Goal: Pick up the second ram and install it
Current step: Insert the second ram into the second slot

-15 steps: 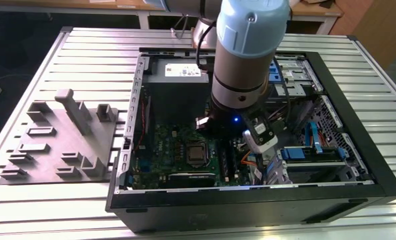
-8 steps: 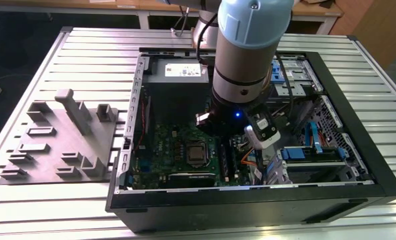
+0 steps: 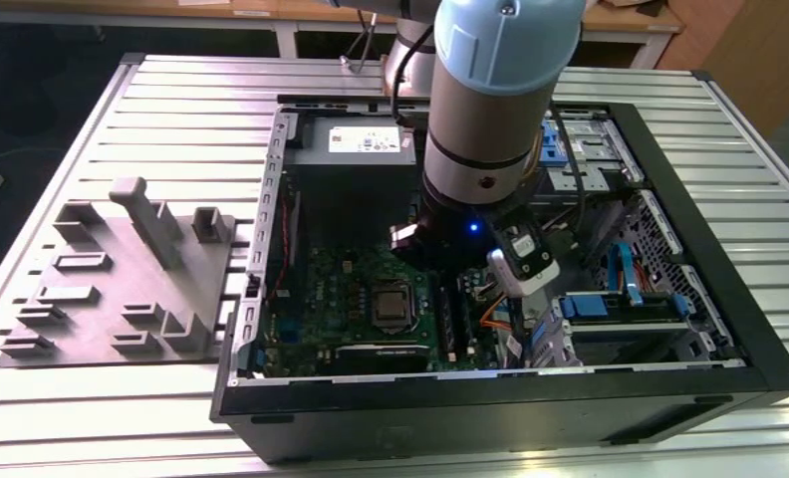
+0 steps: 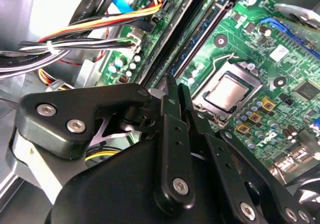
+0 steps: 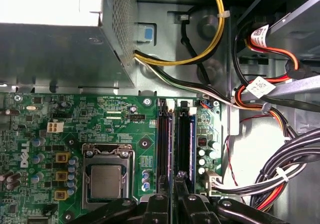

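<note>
My gripper [image 5: 175, 186] is low inside the open computer case [image 3: 733, 329], over the long black slots [image 5: 163, 144] of the green board [image 5: 120, 116]. Its fingers [image 4: 170, 109] stand close together, shut on a thin dark card with a purplish tint. This is the second ram [image 5: 171, 149], seen edge-on and running along the slots from between the fingertips. Whether the card is fully seated in a slot I cannot tell. In the exterior view the arm's wrist [image 3: 481, 209] hides the fingertips.
A processor socket [image 5: 106, 179] lies beside the slots. Cable bundles [image 5: 280, 174] crowd the other side, and the metal power supply box [image 5: 55, 49] stands beyond the board. Outside the case, a grey fixture [image 3: 116, 289] with an upright post [image 3: 142, 214] rests on the slatted table.
</note>
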Tool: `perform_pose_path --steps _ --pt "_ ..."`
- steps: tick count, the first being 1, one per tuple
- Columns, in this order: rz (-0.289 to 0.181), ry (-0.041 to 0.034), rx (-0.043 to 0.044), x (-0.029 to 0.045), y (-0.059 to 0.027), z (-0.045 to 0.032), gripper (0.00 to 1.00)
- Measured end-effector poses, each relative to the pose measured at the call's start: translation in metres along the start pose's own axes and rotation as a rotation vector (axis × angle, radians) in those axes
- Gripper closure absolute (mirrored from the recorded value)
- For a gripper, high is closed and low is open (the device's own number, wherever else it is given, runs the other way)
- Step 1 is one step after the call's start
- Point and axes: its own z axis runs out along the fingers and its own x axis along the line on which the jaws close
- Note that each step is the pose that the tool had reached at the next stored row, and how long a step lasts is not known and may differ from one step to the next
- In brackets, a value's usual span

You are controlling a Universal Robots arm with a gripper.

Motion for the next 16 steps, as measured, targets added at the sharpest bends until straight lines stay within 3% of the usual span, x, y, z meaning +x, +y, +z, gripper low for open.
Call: perform_pose_path --steps 5,9,16 --pt "0.000 -0.0002 0.0004 -0.0001 -0.0002 0.0002 0.81" --pt "0.000 0.0001 0.0080 0.0000 -0.0003 0.0006 0.81" --pt "0.000 -0.0002 0.0092 -0.0004 -0.0003 0.0016 0.81"
